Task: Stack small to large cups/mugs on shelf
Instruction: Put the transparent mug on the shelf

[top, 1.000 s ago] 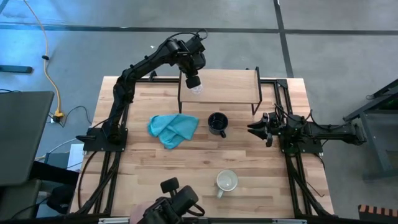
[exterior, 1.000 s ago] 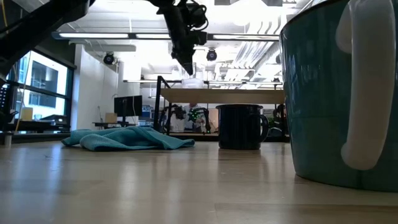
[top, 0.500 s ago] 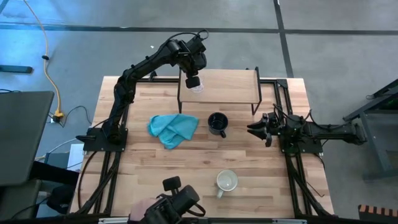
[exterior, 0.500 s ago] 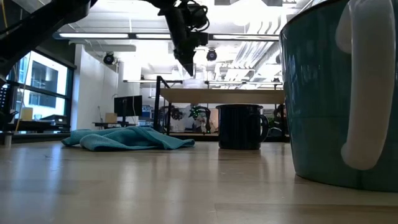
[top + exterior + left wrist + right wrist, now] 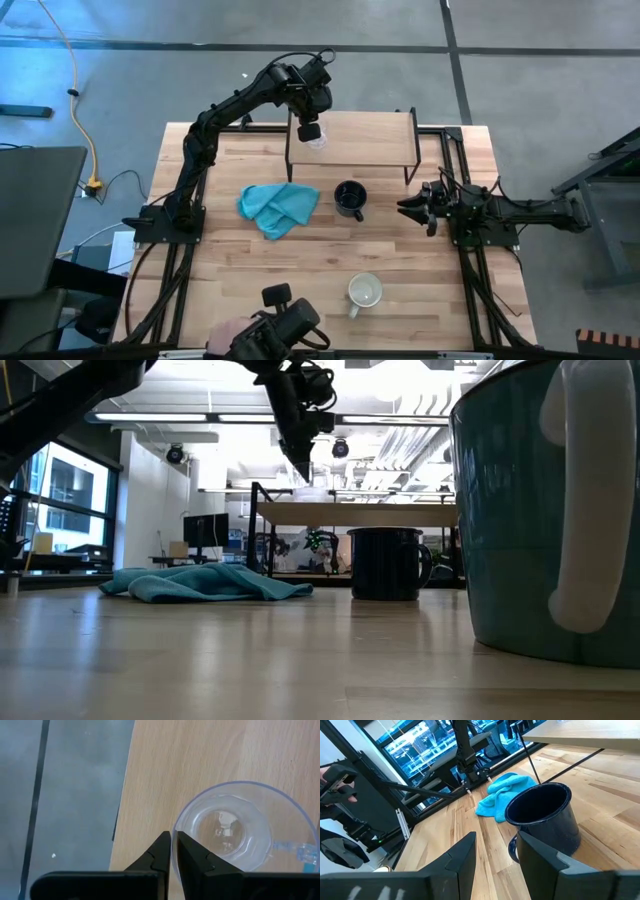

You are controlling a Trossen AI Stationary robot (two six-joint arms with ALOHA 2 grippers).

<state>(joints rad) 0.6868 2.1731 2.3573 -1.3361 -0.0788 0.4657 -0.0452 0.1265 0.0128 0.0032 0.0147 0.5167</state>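
Grey concrete floor (image 5: pixel 560 90) with dark seam lines, yellow cable (image 5: pixel 75 95), bright ceiling lights (image 5: pixel 400 385), tall window (image 5: pixel 70 500)

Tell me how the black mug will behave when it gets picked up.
The black mug looks rigid and probably light; it resembles thin enamelled metal. Standing upright on a flat base, it seems unlikely to tip. Its glossy wall may be slippery, so its handle looks safer.

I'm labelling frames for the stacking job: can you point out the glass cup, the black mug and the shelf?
glass cup (image 5: pixel 227 832), left wrist view, on its clear base.
black mug (image 5: pixel 349 199), high view, on its dark inside.
shelf (image 5: pixel 365 135), high view, on its bare wooden top.
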